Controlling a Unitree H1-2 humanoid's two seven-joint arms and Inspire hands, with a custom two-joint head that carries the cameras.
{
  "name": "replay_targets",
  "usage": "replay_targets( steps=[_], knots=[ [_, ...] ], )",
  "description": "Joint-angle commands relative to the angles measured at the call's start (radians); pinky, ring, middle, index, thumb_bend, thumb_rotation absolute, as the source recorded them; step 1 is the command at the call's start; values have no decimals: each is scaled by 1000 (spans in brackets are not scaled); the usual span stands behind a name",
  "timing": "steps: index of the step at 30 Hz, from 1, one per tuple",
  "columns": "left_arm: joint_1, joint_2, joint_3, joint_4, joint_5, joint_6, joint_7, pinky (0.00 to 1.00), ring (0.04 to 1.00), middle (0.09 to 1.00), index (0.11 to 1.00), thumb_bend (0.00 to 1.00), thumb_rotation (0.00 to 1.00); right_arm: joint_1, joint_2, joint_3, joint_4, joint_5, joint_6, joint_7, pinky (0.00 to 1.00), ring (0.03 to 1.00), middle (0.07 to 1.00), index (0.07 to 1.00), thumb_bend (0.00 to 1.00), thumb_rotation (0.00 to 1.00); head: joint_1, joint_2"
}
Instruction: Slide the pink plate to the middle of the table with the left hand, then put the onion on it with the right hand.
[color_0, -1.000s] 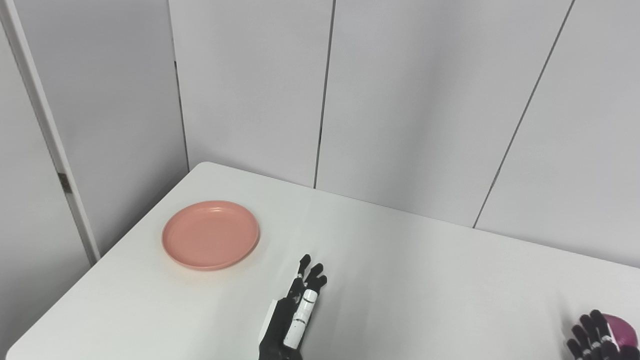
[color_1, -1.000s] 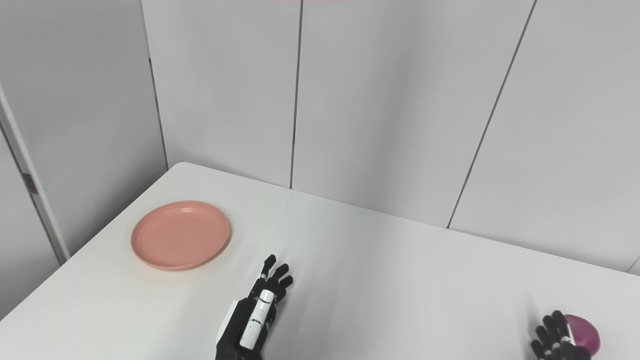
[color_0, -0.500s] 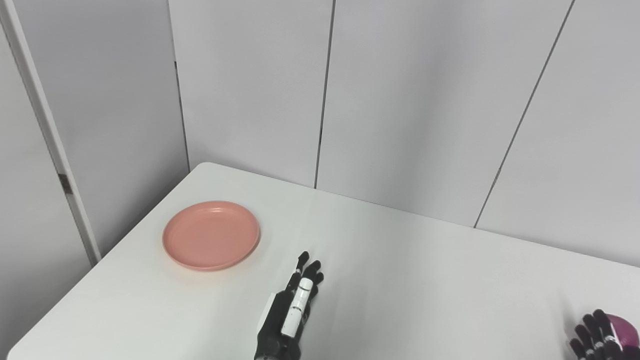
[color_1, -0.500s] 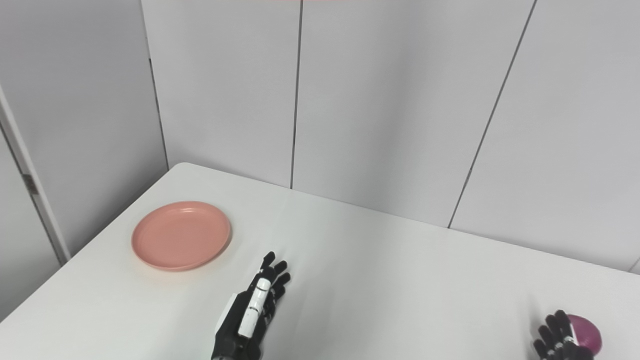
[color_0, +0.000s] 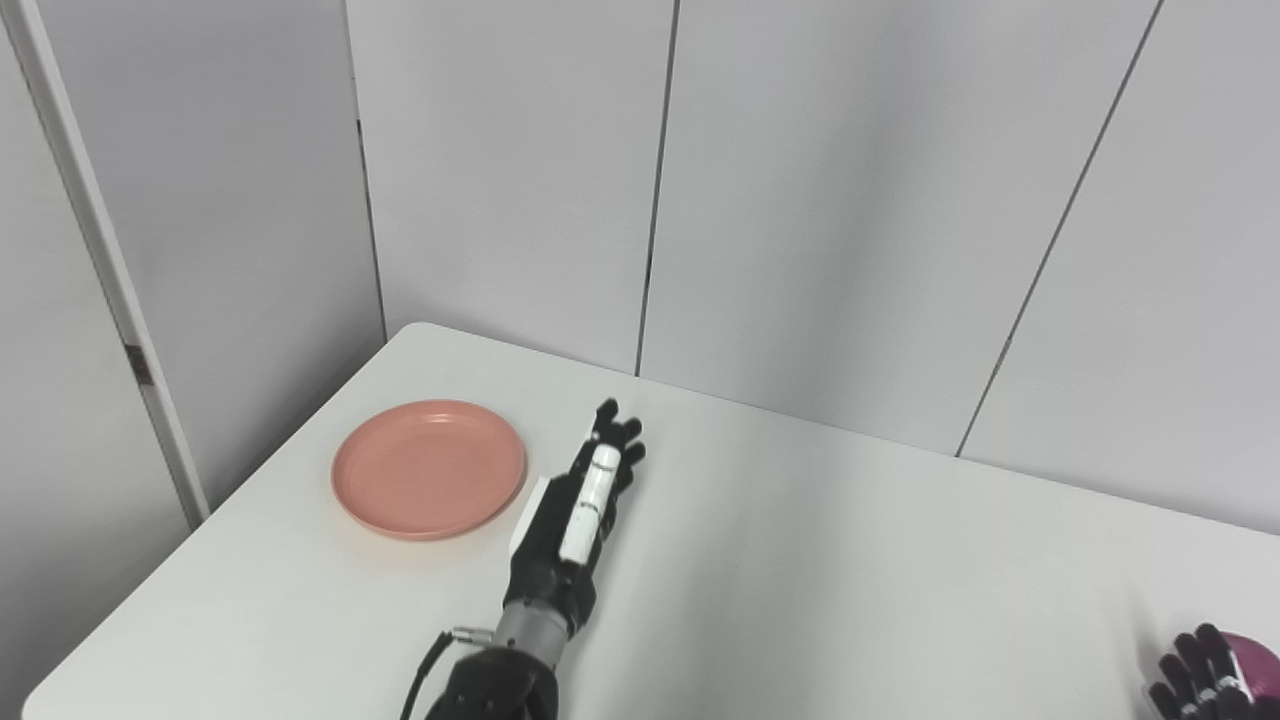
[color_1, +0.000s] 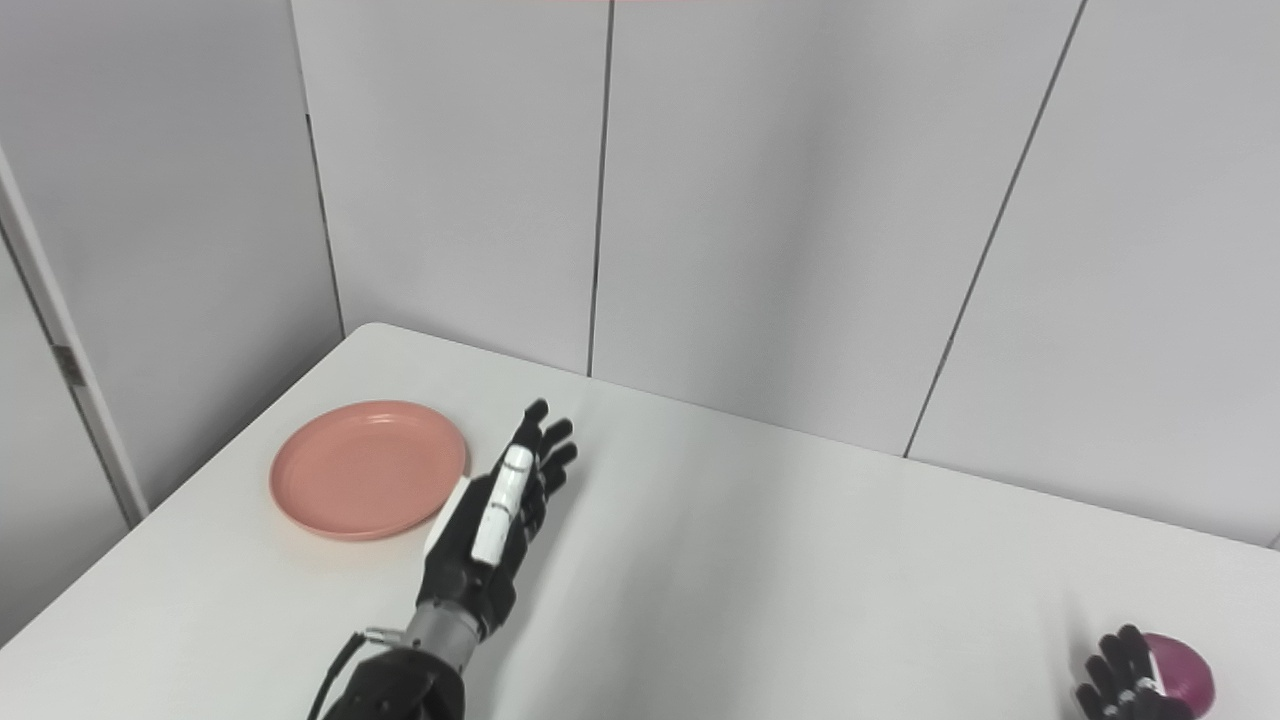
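Note:
The pink plate lies flat near the table's left edge. Just to its right my left hand is raised above the tabletop, black with a white thumb segment, fingers stretched out and apart, holding nothing. It hangs beside the plate's right rim; whether it touches the rim I cannot tell. At the bottom right corner a purple onion rests on the table. My right hand sits against the onion's left side, only its spread fingertips showing above the picture's edge.
The white table runs from the rounded far left corner to the right edge of the picture. Grey wall panels stand close behind its far edge. A pale post stands left of the table.
My left hand has risen and reached forward, from near the bottom edge to beside the plate's right rim, with more of the wrist showing. The plate, onion and right hand stay put; the view shifted slightly.

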Motion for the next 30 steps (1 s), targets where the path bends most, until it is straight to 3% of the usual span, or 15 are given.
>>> replay_targets(
  steps=[1, 8, 12, 16, 23, 30],
  knots=[
    [-57, 7, 13, -33, -6, 25, 7, 1000, 946, 955, 976, 715, 879, 68, 34, 9, 72, 6, -27, 2, 1000, 1000, 989, 1000, 713, 1000, 2, -1],
    [-118, 59, 55, -33, -19, 100, -12, 1000, 943, 940, 957, 754, 852, 71, 35, 11, 69, 3, -25, -2, 1000, 1000, 994, 1000, 715, 1000, 5, -7],
    [-148, 123, 72, -12, -18, 100, -29, 1000, 940, 924, 969, 705, 939, 70, 36, 10, 76, 5, -29, -1, 1000, 1000, 993, 1000, 687, 1000, 5, -11],
    [-176, 161, 106, 9, -29, 87, -24, 969, 921, 907, 973, 707, 931, 70, 35, 10, 79, 6, -30, 1, 1000, 1000, 994, 1000, 699, 1000, 6, -13],
    [-235, 273, 158, 53, -53, 132, -51, 986, 902, 878, 947, 829, 997, 65, 32, 5, 94, 15, -37, 7, 1000, 1000, 988, 1000, 684, 1000, 10, -21],
    [-282, 367, 201, 110, -71, 124, -70, 993, 872, 852, 952, 865, 1000, 67, 30, 8, 90, 10, -37, 6, 1000, 1000, 993, 1000, 686, 1000, 12, -23]
  ],
)
